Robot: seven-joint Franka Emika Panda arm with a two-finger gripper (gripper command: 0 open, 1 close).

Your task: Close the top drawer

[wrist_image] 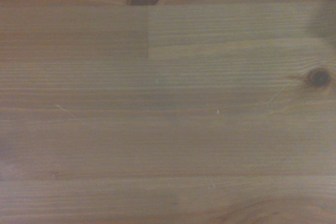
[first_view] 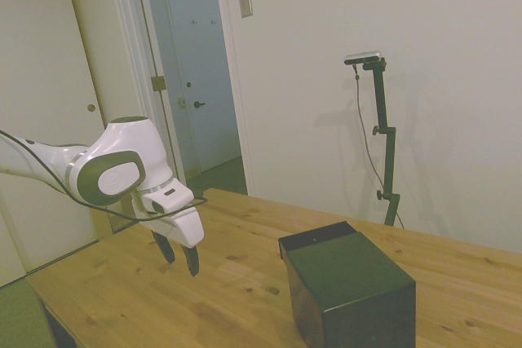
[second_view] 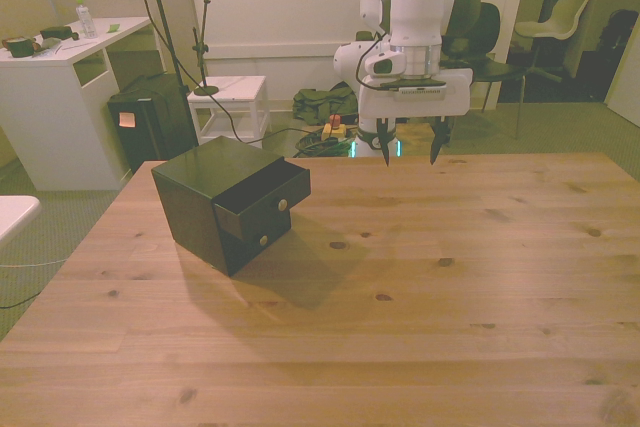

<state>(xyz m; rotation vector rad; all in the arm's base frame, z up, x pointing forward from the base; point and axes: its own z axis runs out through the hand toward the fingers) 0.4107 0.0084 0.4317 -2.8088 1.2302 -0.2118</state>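
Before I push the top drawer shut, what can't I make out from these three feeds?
- Inside of the top drawer: front view, hidden by its own glossy front.
- Drawer fronts: side view, the cabinet faces away.
- Cabinet bottom: side view, cut off by the frame's lower edge.
- Drawer and cabinet: absent from the wrist view; only table shows.
- Open gripper: clear.

Side and front views share the table (second_view: 420,287) – wrist view looks straight down, close.

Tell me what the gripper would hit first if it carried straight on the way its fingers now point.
The gripper points straight down, so it would likely meet the bare wooden table first. The wrist view shows only planks below. The top drawer sits off toward the front view's left, out of that line.
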